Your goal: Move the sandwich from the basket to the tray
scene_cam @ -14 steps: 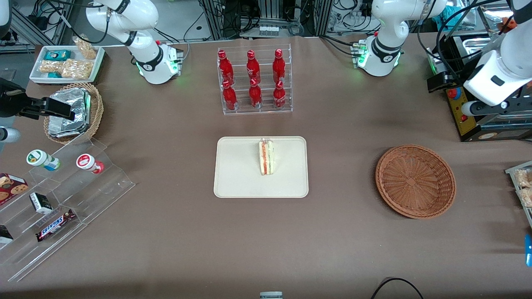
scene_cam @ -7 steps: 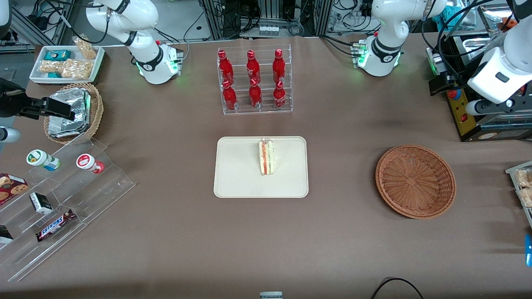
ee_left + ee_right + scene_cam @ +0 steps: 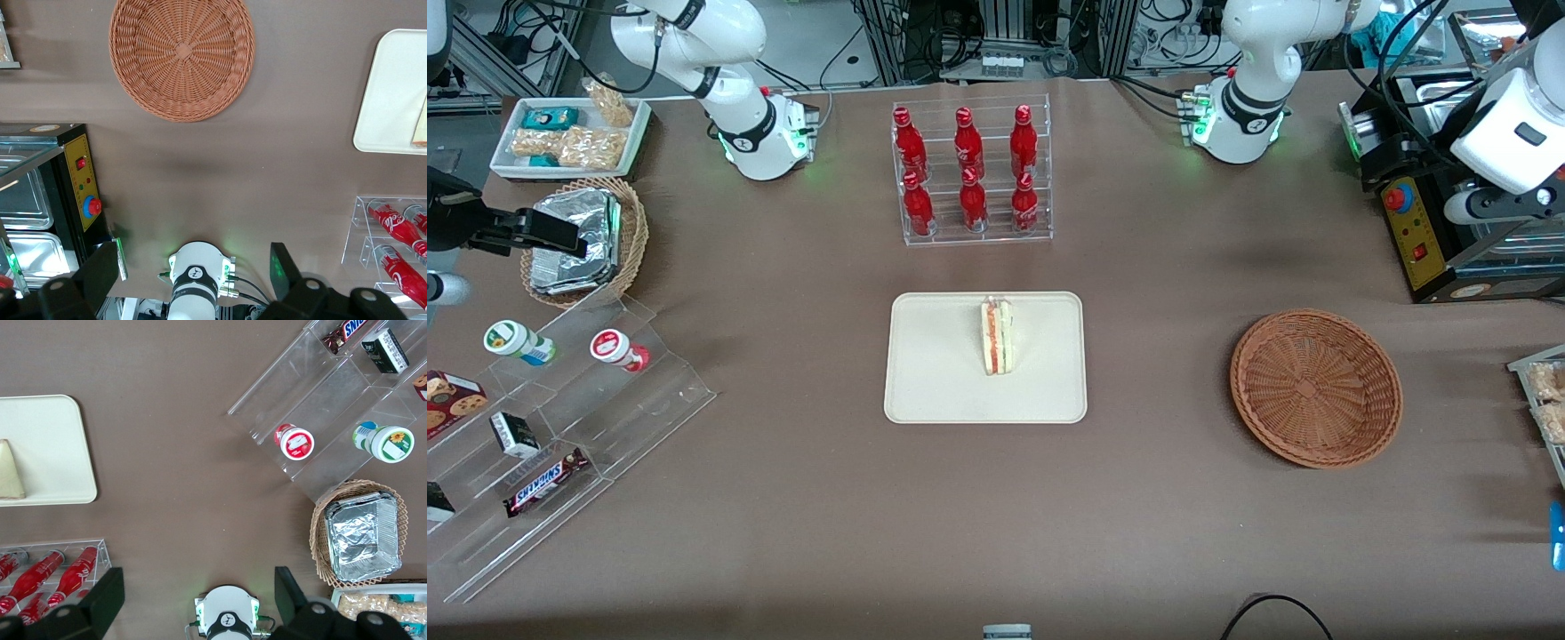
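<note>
I see the sandwich (image 3: 997, 335) standing on the tray (image 3: 934, 373). The wicker basket (image 3: 1316, 388) is empty. My gripper (image 3: 193, 273) hangs high above the table, fingers (image 3: 100, 273) spread wide, holding nothing.

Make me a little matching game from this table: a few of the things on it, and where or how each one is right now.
Things:
1. sandwich
2. basket
3. red bottles
4. hand

States:
A. standing in a clear rack
B. open, high above the table near the working arm's base
C. lying on the tray
D. holding nothing, toward the working arm's end of the table

Pairs: 1-C, 2-D, 3-A, 4-B
</note>
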Available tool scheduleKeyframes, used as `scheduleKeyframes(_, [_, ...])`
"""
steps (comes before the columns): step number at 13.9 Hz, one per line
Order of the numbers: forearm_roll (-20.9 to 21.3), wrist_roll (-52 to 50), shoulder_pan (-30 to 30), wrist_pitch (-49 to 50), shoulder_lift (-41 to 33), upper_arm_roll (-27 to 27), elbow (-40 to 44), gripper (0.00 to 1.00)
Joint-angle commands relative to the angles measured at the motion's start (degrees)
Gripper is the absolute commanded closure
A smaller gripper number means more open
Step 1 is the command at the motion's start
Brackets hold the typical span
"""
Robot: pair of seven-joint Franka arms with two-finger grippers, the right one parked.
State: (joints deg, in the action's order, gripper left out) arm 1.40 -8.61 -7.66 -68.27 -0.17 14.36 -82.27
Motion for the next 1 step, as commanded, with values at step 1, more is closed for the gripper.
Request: scheduleKeyframes(1, [0.2,0.5,-1.3,-0.7,0.4,1.0,-0.4,0.0])
